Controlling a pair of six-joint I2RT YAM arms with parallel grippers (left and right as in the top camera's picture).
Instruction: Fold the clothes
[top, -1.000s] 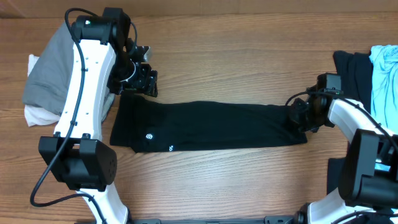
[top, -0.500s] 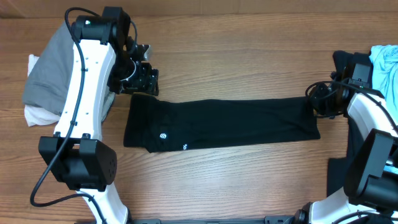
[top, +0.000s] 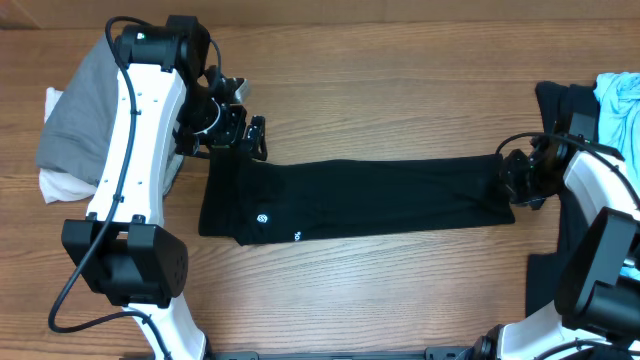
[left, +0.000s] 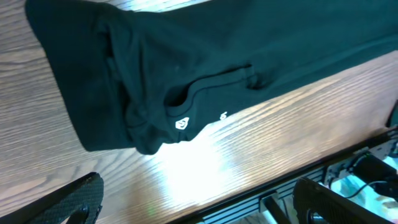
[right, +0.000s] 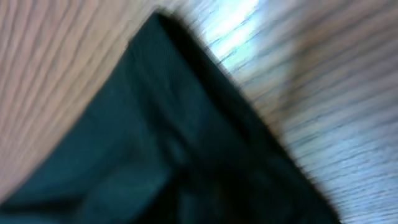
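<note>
**Overhead view.** The black garment (top: 350, 200), folded into a long narrow band, lies flat across the middle of the wooden table (top: 400, 80). Its white round logo (top: 263, 217) sits near the left end. The left gripper (top: 255, 138) hangs just over the band's upper left corner. The wrist view shows its fingers (left: 62, 199) spread wide with nothing between them. The right gripper (top: 510, 178) meets the band's right edge. Whether it grips cannot be told, as its wrist view is blurred. Bare wood runs along both long edges. A grey garment (top: 75, 110) lies at the far left, partly hidden by the left arm. A light-blue garment (top: 620, 105) and black garments (top: 560, 100) lie at the far right.
</note>
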